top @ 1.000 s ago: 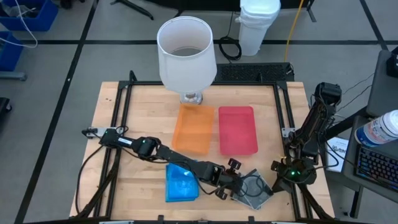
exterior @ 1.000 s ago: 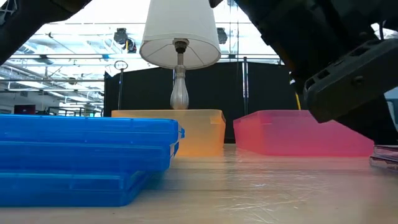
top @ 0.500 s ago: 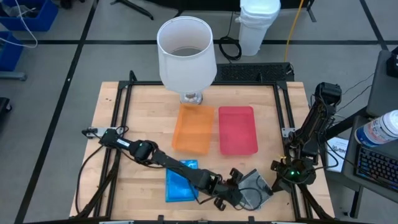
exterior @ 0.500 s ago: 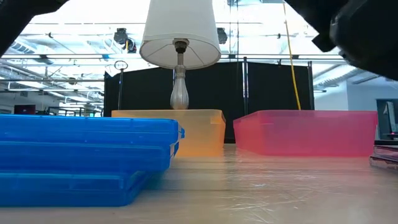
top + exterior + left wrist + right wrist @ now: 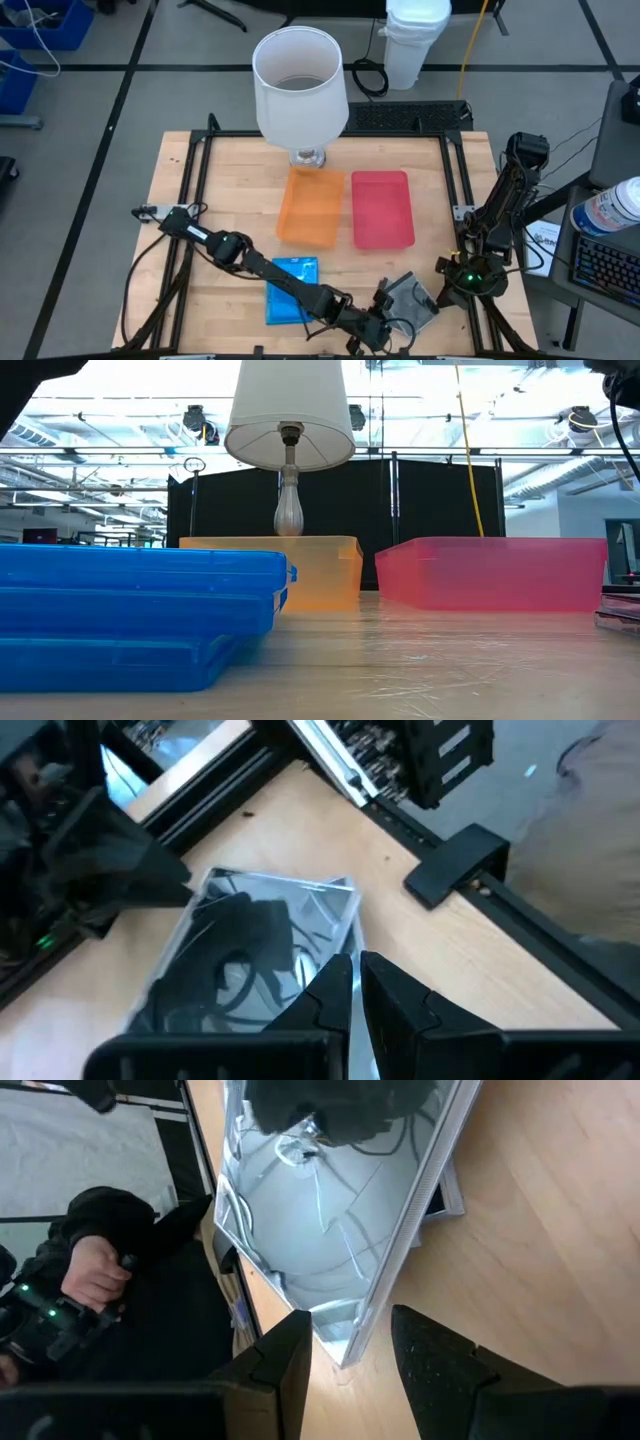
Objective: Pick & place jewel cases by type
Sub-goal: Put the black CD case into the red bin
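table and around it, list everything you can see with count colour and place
blue jewel cases: a stack, count unclear, translucent blue, front left of centre
clear jewel case: at least one, clear grey, front right
orange tray: one, mid table
red tray: one, right of the orange tray
lamp: one, white shade, back edge
white bucket: one, on the floor behind
left gripper: shut, at the clear jewel case's edge
right gripper: open, over the clear jewel case

Two trays (image 5: 310, 205) are sitting side by side mid-tabletop (image 5: 230, 165), a lamp (image 5: 300, 85) standing behind them. Nearer the front edge, one stack of cases (image 5: 290, 292) is lying left of another case (image 5: 412, 300).
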